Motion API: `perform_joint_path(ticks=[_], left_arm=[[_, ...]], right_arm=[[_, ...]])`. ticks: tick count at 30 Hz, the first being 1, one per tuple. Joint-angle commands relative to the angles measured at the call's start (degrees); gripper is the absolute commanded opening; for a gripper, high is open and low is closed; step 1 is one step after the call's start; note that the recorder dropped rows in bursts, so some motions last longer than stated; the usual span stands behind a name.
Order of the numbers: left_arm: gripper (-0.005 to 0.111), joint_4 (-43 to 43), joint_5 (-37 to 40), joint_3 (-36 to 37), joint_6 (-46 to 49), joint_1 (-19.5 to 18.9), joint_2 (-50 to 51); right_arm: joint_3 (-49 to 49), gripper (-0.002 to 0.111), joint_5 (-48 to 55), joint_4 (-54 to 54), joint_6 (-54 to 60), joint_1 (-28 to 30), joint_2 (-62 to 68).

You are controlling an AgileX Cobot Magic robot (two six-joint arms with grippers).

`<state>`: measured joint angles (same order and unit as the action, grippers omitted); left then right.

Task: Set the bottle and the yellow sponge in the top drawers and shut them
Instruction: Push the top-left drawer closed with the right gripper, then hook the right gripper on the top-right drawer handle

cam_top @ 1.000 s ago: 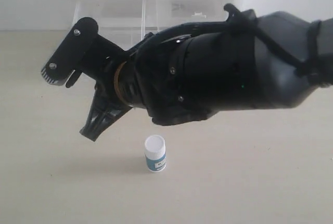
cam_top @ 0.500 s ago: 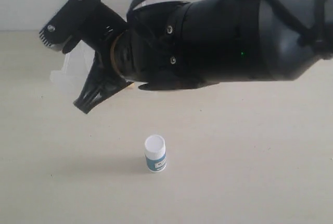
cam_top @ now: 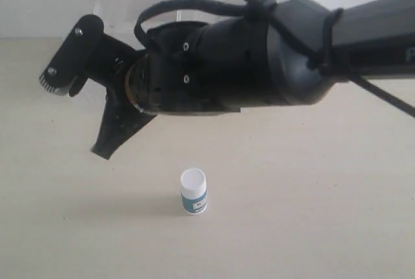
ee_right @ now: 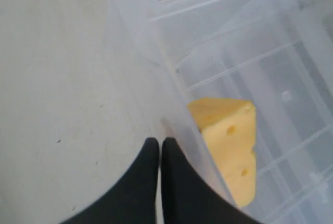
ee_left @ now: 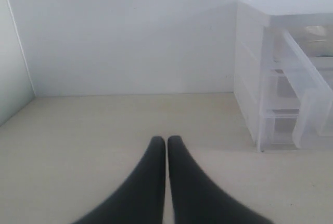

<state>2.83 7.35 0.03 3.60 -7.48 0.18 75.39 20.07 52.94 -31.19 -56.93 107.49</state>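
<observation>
The left gripper (ee_left: 166, 139), fingers pressed together and holding nothing, hangs over bare table (ee_left: 78, 130), facing the back wall beside the drawer unit (ee_left: 250, 52). The bottle (cam_top: 193, 191) stands upright in the open, well apart from the unit, and the right arm (cam_top: 272, 58) crosses above it in the exterior view. A low sweep could topple it, and it would probably roll. The right gripper (ee_right: 159, 141), likewise closed and empty, sits just outside the front wall of a pulled-out top drawer (ee_right: 171, 94) with the yellow sponge (ee_right: 229, 140) inside. An off-centre push with those narrow tips could skew the drawer, slip off the slick plastic, or shove the light unit back.
</observation>
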Motion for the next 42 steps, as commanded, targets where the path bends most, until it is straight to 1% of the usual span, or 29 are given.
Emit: perform_joint_path(ticks=[1,7,15,18,21,23,26,27,29,32,33,35,36,37,38,39,40,42], left_arm=[[0.004,0.2,0.0,0.0,-0.1,-0.2,-0.2],[0.004,0.2,0.0,0.0,-0.1,-0.2,-0.2],[0.004,0.2,0.0,0.0,-0.1,-0.2,-0.2],[0.004,0.2,0.0,0.0,-0.1,-0.2,-0.2],[0.004,0.2,0.0,0.0,-0.1,-0.2,-0.2],[0.004,0.2,0.0,0.0,-0.1,-0.2,-0.2],[0.004,0.2,0.0,0.0,-0.1,-0.2,-0.2],[0.004,0.2,0.0,0.0,-0.1,-0.2,-0.2],[0.004,0.2,0.0,0.0,-0.1,-0.2,-0.2],[0.004,0.2,0.0,0.0,-0.1,-0.2,-0.2],[0.004,0.2,0.0,0.0,-0.1,-0.2,-0.2],[0.004,0.2,0.0,0.0,-0.1,-0.2,-0.2],[0.004,0.2,0.0,0.0,-0.1,-0.2,-0.2],[0.004,0.2,0.0,0.0,-0.1,-0.2,-0.2],[0.004,0.2,0.0,0.0,-0.1,-0.2,-0.2],[0.004,0.2,0.0,0.0,-0.1,-0.2,-0.2],[0.004,0.2,0.0,0.0,-0.1,-0.2,-0.2],[0.004,0.2,0.0,0.0,-0.1,-0.2,-0.2]], right_arm=[[3.3,0.003,1.6,0.6,-0.2,2.6,-0.2],[6.9,0.003,-0.6,0.8,-0.2,6.0,1.2],[15.9,0.003,-1.8,1.0,-0.2,11.1,8.7],[19.7,0.003,-1.8,1.0,-3.5,13.3,11.2],[22.1,0.003,-1.5,0.5,-11.8,15.3,12.0],[22.1,0.003,-0.2,-0.6,-16.8,15.8,11.3],[21.1,0.002,3.7,-1.5,-14.8,15.8,8.8],[19.7,-0.001,4.5,-2.5,-13.6,15.8,7.2],[14.6,0.000,3.5,-1.7,-13.1,15.9,3.1],[3.7,0.000,-7.4,1.0,-18.3,19.5,-5.9],[-0.8,0.000,-14.5,1.7,-22.6,22.1,-8.9],[-8.9,0.000,-32.5,0.9,-29.3,29.5,-12.7],[-13.0,0.000,-43.6,-2.2,-31.8,33.7,-13.6],[-17.0,0.000,-54.1,-7.2,-33.0,37.4,-13.6],[-23.9,0.000,-67.4,-16.5,-36.0,41.4,-12.5],[-26.3,0.000,-71.2,-19.0,-36.3,42.4,-11.6],[-27.7,0.000,-72.8,-20.6,-37.0,42.7,-10.8],[-28.8,0.003,-71.8,-22.2,-40.6,42.7,-9.1]])
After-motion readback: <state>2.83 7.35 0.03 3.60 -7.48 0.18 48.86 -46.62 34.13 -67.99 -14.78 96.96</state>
